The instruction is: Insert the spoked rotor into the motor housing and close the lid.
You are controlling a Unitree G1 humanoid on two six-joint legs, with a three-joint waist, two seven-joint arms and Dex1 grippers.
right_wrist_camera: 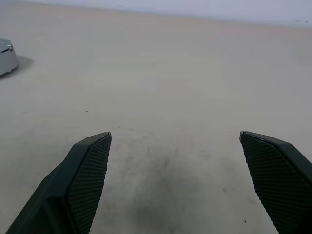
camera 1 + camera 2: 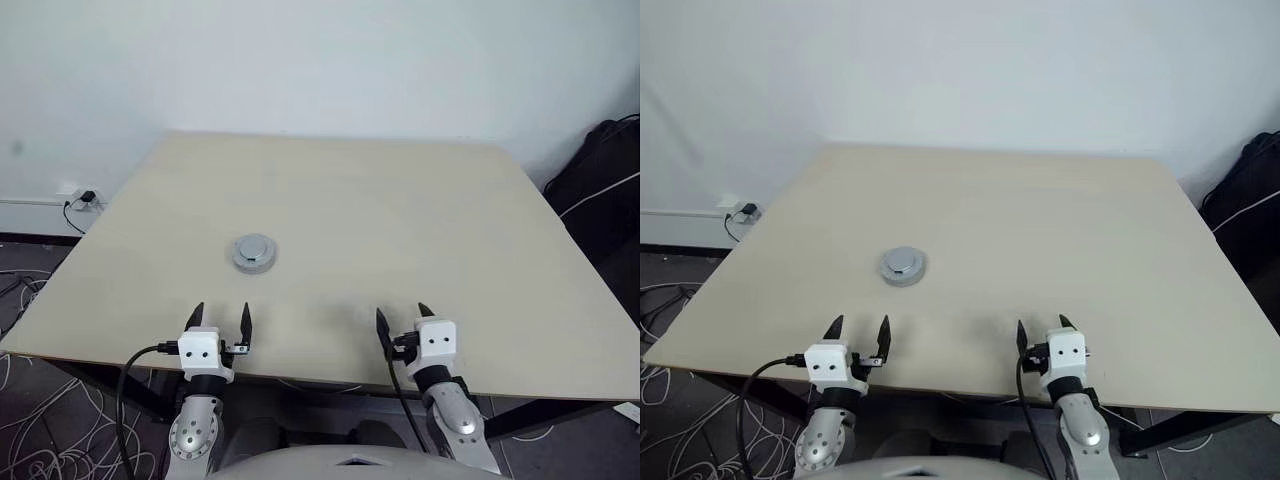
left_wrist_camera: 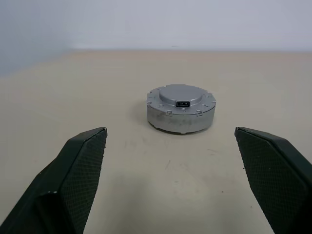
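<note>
A round silver motor housing [image 2: 255, 253] sits on the left half of the pale table [image 2: 420, 230]. A flat grey lid [image 3: 181, 96] with a notched edge and a small dark slot in its middle lies on top of it, closed. The spoked rotor is hidden. My left gripper [image 2: 221, 311] hovers open near the table's front edge, pointing level at the housing, a short way in front of it. My right gripper [image 2: 400, 312] is open too, further right over bare table, with nothing between its fingers. The housing [image 1: 6, 56] shows at the edge of the right wrist view.
The table's front edge runs just under both grippers. Loose cables [image 2: 40, 440] lie on the floor at the left, near a wall socket [image 2: 85, 198]. A black bag [image 2: 605, 180] stands beyond the table's right side.
</note>
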